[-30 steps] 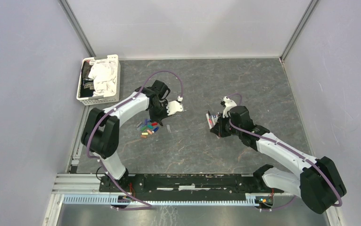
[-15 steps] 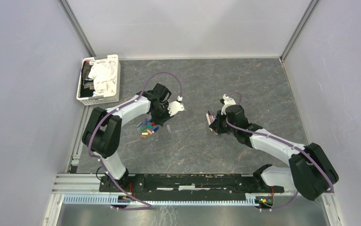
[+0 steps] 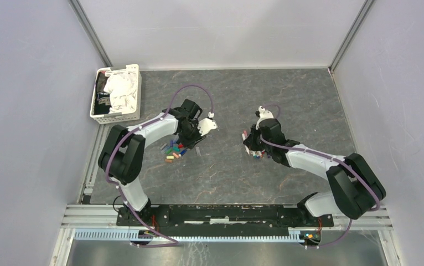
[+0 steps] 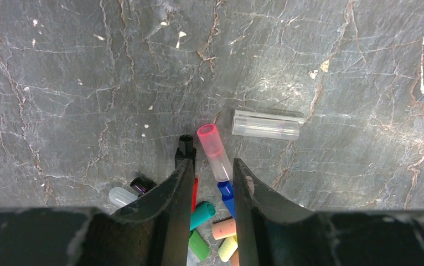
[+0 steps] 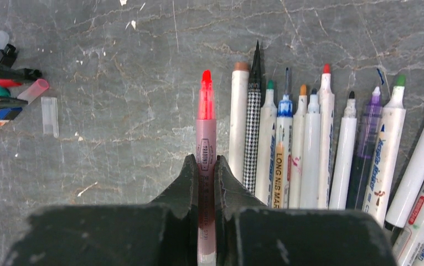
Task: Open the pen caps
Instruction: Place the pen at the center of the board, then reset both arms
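Observation:
The pen caps lie in a loose pile of several colours under my left gripper. That gripper is open. A pink-tipped clear cap lies on the table between its fingertips, and a clear cap lies just beyond. In the top view the pile sits left of centre. My right gripper is shut on an uncapped pink highlighter, held beside a row of uncapped pens.
A white basket of cloths stands at the back left. The row of pens lies under my right wrist near the table's middle. Grey walls close in both sides and the back.
My left gripper has opened and let go of the pink-tipped cap by the pile. My right arm has swung left and back, carrying the pink highlighter beside the pen row.

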Robot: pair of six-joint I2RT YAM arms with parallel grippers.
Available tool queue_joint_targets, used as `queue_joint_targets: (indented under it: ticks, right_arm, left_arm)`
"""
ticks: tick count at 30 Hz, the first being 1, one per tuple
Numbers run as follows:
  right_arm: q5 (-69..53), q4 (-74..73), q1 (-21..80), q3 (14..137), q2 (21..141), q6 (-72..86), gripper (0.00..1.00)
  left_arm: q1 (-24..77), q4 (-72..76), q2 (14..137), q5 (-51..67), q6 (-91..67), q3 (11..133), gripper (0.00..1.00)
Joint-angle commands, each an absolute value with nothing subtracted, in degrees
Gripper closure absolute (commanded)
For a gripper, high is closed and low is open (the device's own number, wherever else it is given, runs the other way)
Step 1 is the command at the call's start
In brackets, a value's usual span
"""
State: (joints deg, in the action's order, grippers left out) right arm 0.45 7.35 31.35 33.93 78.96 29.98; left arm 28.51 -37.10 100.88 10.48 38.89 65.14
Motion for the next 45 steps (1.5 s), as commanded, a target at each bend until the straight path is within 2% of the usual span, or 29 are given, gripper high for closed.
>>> queue_joint_targets:
  ticks: [1, 4, 7, 8, 9, 10, 11, 13, 16, 20, 22, 26, 30, 38, 45]
  right_arm:
    - [4.24, 10.73, 31.39, 38.08, 81.64, 30.59, 1.00]
    - [6.64, 10.45, 31.81, 39.90, 83.79, 30.03, 1.00]
    - [8.19, 9.89, 32.05, 41.40, 85.94, 29.45, 1.00]
    - [8.67, 9.58, 32.04, 41.85, 86.57, 29.30, 1.00]
    - [9.26, 9.25, 32.19, 42.13, 86.97, 29.09, 1.00]
    - [9.85, 9.20, 32.26, 42.14, 87.30, 28.81, 1.00]
    - [10.28, 9.19, 32.20, 42.10, 87.61, 28.51, 0.98]
    - [10.80, 8.65, 32.24, 42.19, 88.03, 28.46, 0.94]
    - [11.18, 8.44, 32.46, 41.85, 87.99, 28.48, 0.82]
    - [12.12, 7.63, 32.59, 41.56, 87.63, 28.29, 0.77]
    - [12.46, 6.44, 32.59, 41.98, 87.67, 28.16, 0.71]
    - [12.76, 4.51, 32.64, 42.02, 87.24, 27.93, 0.70]
    - [12.72, 4.46, 32.69, 40.97, 85.90, 27.49, 0.73]
    - [10.33, 4.81, 33.23, 43.11, 90.19, 27.43, 0.98]
    - [10.49, 4.43, 33.64, 43.83, 89.08, 27.96, 0.99]
  left_arm:
    - [28.27, -37.88, 98.19, 10.14, 35.56, 68.00, 0.61]
    - [27.60, -41.28, 96.36, 10.78, 33.75, 72.04, 0.57]
    - [26.17, -44.80, 94.23, 9.91, 31.86, 76.95, 0.46]
    - [25.38, -45.88, 93.58, 9.81, 30.50, 78.74, 0.27]
    - [24.38, -47.02, 92.93, 9.65, 29.52, 80.61, 0.13]
    - [23.49, -48.11, 92.34, 9.38, 28.42, 82.53, 0.02]
    - [22.34, -49.79, 91.50, 9.14, 27.85, 84.19, 0.00]
    - [20.98, -51.89, 90.40, 8.54, 27.82, 87.04, 0.00]
    - [18.83, -52.57, 87.28, 8.87, 27.97, 88.40, 0.00]
    - [17.10, -52.42, 83.15, 10.53, 27.72, 88.25, 0.00]
    - [16.65, -52.26, 82.21, 9.65, 26.40, 88.16, 0.00]
    - [15.06, -51.67, 80.97, 8.13, 25.40, 88.33, 0.00]
    - [14.15, -51.63, 80.01, 9.33, 25.31, 88.25, 0.00]
    - [14.15, -52.63, 80.27, 10.06, 24.45, 87.90, 0.00]
    - [14.06, -52.65, 80.11, 9.50, 23.77, 88.07, 0.00]
